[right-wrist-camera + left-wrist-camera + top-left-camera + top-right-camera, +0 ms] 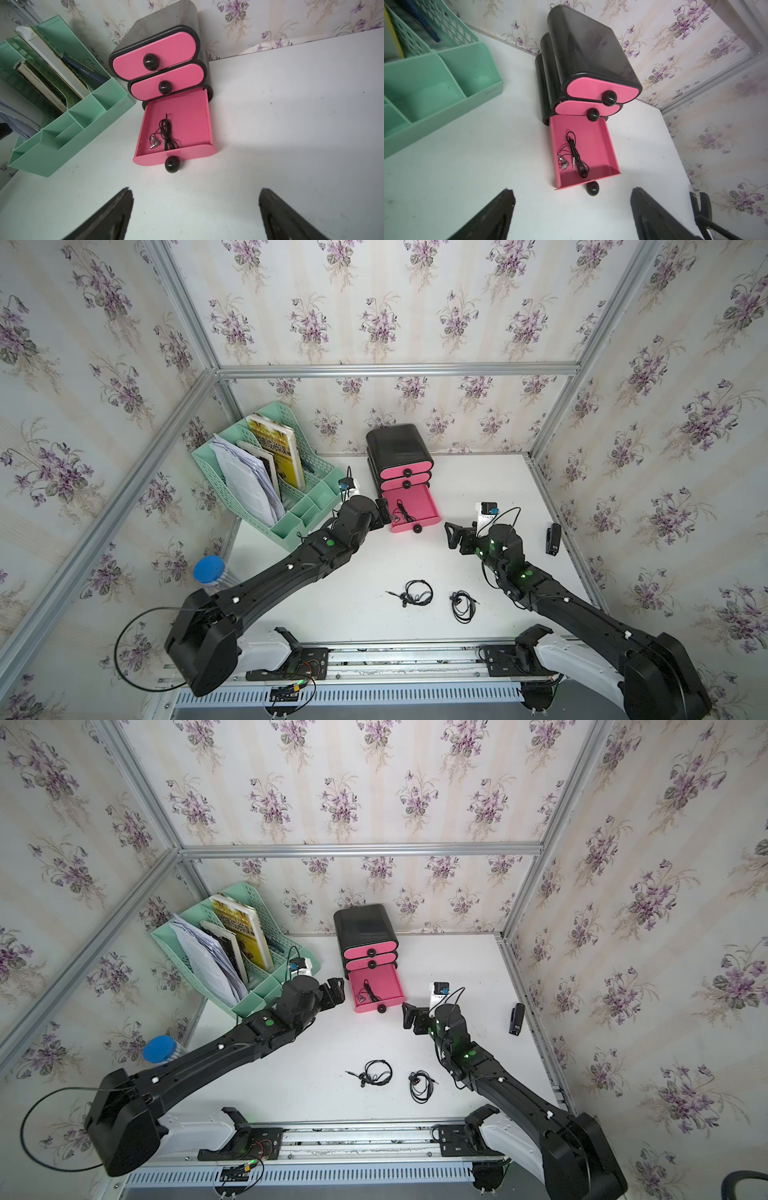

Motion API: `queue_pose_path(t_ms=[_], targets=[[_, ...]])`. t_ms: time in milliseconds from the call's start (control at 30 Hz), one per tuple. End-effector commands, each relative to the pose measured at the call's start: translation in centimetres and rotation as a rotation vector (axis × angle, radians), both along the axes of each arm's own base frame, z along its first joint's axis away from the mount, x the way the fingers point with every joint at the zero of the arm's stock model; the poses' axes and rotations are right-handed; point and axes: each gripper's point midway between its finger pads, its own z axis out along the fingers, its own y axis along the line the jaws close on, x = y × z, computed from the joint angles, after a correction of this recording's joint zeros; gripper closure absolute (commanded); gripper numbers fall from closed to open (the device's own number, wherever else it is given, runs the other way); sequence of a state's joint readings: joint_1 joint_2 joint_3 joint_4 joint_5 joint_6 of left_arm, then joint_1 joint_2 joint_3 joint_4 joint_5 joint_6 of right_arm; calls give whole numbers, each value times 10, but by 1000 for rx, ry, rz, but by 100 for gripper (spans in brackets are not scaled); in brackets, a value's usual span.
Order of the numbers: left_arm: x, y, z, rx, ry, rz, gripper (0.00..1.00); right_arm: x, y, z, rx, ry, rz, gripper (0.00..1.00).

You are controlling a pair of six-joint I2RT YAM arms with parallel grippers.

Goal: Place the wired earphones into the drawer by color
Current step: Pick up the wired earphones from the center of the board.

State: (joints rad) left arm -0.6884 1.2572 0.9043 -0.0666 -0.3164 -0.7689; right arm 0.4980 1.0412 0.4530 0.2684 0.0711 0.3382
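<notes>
Left wrist view: on the white table (467, 155) stands the black drawer unit (589, 52), its bottom pink drawer (593, 135) pulled out just ahead of the left gripper (572, 192) and right gripper (196, 190), both spread wide, holding nothing. One black earphone bundle (574, 154) lies inside; a second bundle (411, 594) and third bundle (463, 606) lie behind the grippers.

A staged office desk in a lab booth: wallpaper panels (374, 302) on aluminium framing (395, 369), a file rack (322, 489) (books (282, 448), papers (245, 481)) at ten o'clock, stapler (553, 538) at three.
</notes>
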Motion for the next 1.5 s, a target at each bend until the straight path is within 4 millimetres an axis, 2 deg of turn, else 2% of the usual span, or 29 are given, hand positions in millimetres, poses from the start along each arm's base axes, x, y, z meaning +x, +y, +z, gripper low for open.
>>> queue_pose_path(t_ms=[0, 200, 333, 400, 467, 600, 767, 900, 1033, 1233, 1467], targets=[[-18, 22, -12, 199, 9, -51, 1, 0, 19, 0, 37, 25, 85, 5], [-45, 36, -16, 340, -41, -175, 1, -11, 33, -24, 35, 207, 151, 12], [-60, 41, -23, 401, -83, -248, 1, -32, 29, -41, 38, 364, 118, 18], [-64, 45, -29, 433, -80, -261, 1, -43, 20, -48, 26, 446, 64, 19], [-66, 48, -36, 461, -69, -267, 1, -67, 22, -56, 4, 537, 60, 22], [-66, 52, -49, 480, -48, -257, 1, -100, 24, -63, -14, 634, 37, 25], [-68, 57, -47, 501, -39, -247, 1, -141, 31, -76, -48, 720, 23, 26], [-70, 61, -43, 499, -52, -234, 1, -165, 29, -91, -54, 778, -2, 27], [-71, 62, -43, 494, -55, -232, 1, -175, 21, -104, -89, 804, -35, 30], [-70, 63, -44, 498, -49, -225, 1, -177, 17, -117, -126, 817, -43, 36], [-69, 63, -46, 502, -43, -222, 1, -178, 17, -126, -135, 823, -37, 49]])
